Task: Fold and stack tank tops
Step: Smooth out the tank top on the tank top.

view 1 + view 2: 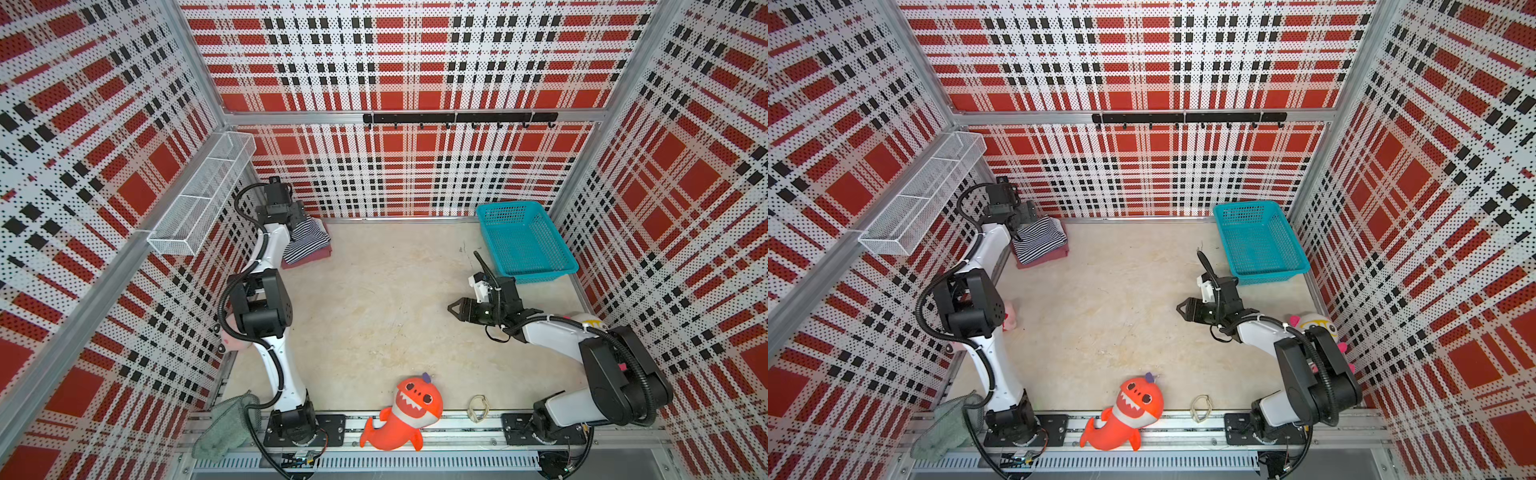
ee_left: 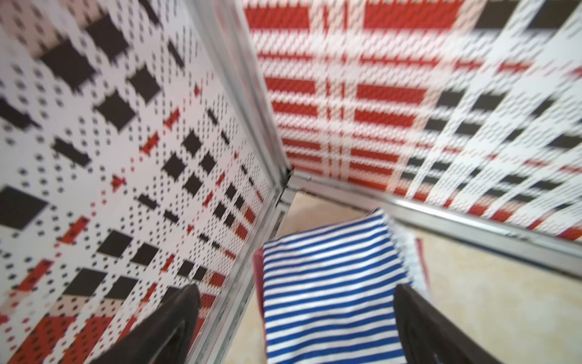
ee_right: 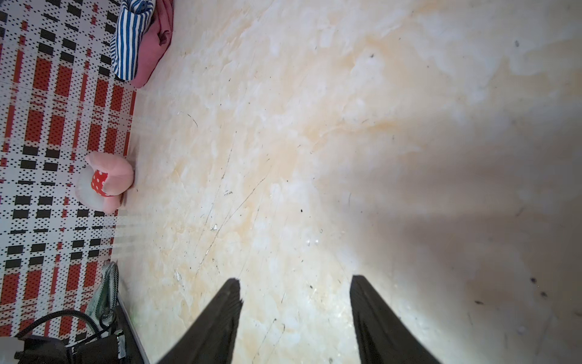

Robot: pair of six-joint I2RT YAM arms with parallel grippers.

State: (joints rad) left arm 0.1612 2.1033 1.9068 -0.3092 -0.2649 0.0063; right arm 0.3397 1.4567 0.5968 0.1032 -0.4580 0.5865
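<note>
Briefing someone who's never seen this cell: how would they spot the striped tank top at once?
Find the white wire-mesh shelf on the left wall, then look down to the table's far left corner. A folded stack lies there; the striped tank top is its top layer, navy-and-white stripes over the plain maroon-pink tank top.

Tabletop [image 1: 395, 299]: beige, marbled, scuffed. Far-L corner: folded maroon tank top [image 3: 151, 53]. Far-R corner: teal basket [image 1: 540, 272]. By L wall, mid: pink plush [image 3: 107, 179]. Front edge: orange shark plush [image 1: 409, 411], partly over base rail [image 1: 457, 428]; pale loop [image 1: 478, 408] near it, to R.
</note>
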